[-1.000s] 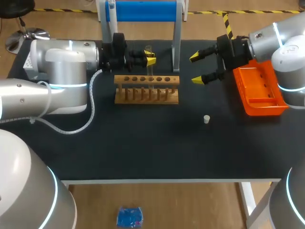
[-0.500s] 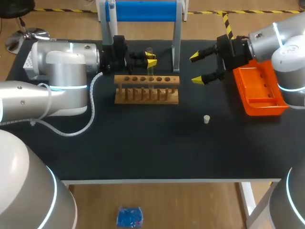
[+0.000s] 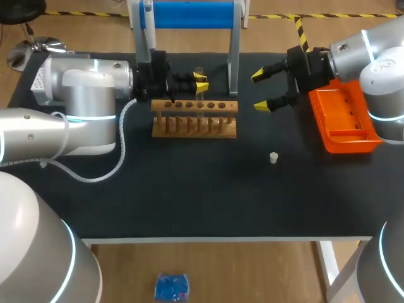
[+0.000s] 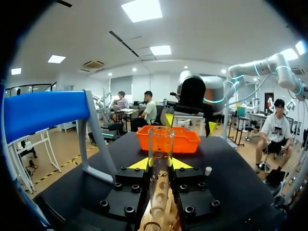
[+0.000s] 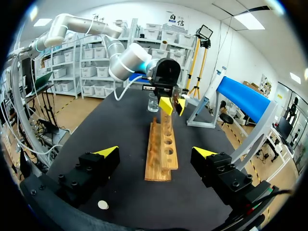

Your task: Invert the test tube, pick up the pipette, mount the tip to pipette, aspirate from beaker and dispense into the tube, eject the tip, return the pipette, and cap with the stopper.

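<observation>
A clear test tube (image 4: 160, 163) stands upright between the yellow-tipped fingers of my left gripper (image 4: 160, 164), which is shut on it. Its lower end is right at the wooden tube rack (image 4: 159, 222); whether it is inside a hole I cannot tell. In the head view my left gripper (image 3: 199, 82) holds the test tube (image 3: 199, 72) over the back edge of the rack (image 3: 194, 117). My right gripper (image 3: 264, 90) hangs open to the right of the rack, with nothing between its fingers. A small white stopper (image 3: 273, 158) lies on the mat in front of it.
An orange tray (image 3: 344, 120) sits at the right edge under my right arm. A blue-topped stand (image 3: 189, 16) rises behind the rack. In the right wrist view a clear glass vessel (image 5: 153, 102) stands beyond my left gripper (image 5: 172, 105), and the stopper (image 5: 102, 204) lies much nearer the camera.
My left gripper has shifted slightly right and down toward the rack, taking the test tube with it. The right arm has not moved.
</observation>
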Robot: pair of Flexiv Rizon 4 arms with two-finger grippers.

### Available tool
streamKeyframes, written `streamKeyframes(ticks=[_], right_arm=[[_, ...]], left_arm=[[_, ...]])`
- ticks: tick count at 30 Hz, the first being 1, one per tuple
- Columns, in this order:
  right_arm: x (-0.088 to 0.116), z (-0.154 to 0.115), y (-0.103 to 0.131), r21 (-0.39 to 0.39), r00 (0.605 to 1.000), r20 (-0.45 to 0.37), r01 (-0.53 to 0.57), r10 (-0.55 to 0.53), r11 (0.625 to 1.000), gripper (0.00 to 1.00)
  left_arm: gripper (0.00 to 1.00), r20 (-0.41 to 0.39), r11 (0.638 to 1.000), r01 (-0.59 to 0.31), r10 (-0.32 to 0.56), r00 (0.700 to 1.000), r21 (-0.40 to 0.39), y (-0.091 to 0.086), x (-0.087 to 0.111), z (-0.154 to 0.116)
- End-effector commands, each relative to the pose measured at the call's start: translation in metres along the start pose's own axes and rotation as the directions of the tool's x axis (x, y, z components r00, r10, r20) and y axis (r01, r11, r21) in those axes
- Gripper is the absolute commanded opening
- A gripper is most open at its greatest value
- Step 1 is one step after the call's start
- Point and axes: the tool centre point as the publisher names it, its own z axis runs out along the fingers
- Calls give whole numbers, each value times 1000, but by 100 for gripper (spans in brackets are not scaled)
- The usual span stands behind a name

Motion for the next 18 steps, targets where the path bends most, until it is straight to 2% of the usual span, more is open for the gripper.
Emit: streamKeyframes(ticks=[1, 7, 8, 9, 10, 18], right_arm=[[1, -1, 0, 2, 1000, 0, 0, 0, 1000, 100], [1, -1, 0, 2, 1000, 0, 0, 0, 1000, 100], [1, -1, 0, 2, 1000, 0, 0, 0, 1000, 100], [1, -1, 0, 2, 1000, 0, 0, 0, 1000, 100], [1, -1, 0, 2, 1000, 0, 0, 0, 1000, 100], [1, -1, 0, 2, 1000, 0, 0, 0, 1000, 100]], left_arm=[[0, -3, 1000, 2, -2, 1000, -4, 3, -1, 2], [1, -3, 1000, 8, -8, 1000, -13, 4, -2, 2], [36, -4, 1000, 9, -9, 1000, -13, 5, -2, 2], [83, -3, 1000, 10, -10, 1000, -14, 5, -2, 2], [99, -3, 1000, 10, -10, 1000, -13, 5, -2, 2], [100, -2, 1000, 12, -12, 1000, -16, 4, -2, 2]])
